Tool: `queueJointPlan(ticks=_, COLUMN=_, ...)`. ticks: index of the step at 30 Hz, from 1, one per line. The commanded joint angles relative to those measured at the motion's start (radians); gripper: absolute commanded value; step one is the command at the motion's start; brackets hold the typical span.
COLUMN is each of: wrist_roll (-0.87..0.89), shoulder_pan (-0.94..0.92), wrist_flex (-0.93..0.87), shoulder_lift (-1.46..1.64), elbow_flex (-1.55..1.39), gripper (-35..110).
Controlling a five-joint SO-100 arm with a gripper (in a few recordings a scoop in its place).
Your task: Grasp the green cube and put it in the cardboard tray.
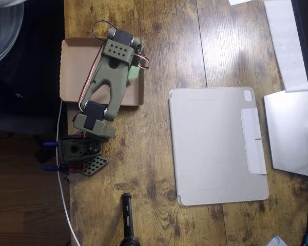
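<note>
Peeking green cube [134, 75] under arm over cardboard tray [72, 66] | hand state unclear

no text, label or number can be read here.

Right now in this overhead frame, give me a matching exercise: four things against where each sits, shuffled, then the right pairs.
Things:
1. green cube
2. cardboard tray
3. tablet cover
4. black cylinder

Places:
A. flat on the wood, right of centre
B. upper left, partly under the arm
C. peeking out beside the arm, over the tray's right side
D. bottom edge, near the middle

Pairs: 1-C, 2-B, 3-A, 4-D
</note>
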State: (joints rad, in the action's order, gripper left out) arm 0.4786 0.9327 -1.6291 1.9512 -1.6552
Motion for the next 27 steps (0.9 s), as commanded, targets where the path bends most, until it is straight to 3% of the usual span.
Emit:
queueJointPlan(ticks=1, wrist_roll=0.000, shoulder_pan=-0.002, wrist_flex=0.003, shoulder_lift=0.046, elbow_flex=-0.018, gripper=21)
queueJointPlan(ticks=7, wrist_roll=-0.055, shoulder_pan=-0.150, wrist_flex=0.002, shoulder_lift=0.080, elbow_flex=-0.063, gripper=20)
queueJointPlan(ticks=19, wrist_roll=-0.419, shoulder_pan=-0.902, wrist_flex=-0.012, shoulder_lift=-0.083, elbow_flex=0.020, gripper=13)
queueJointPlan(ticks=27, wrist_roll=-0.532, shoulder_pan=-1.123, wrist_flex=-0.015, shoulder_lift=-0.152, elbow_flex=0.137, gripper=11)
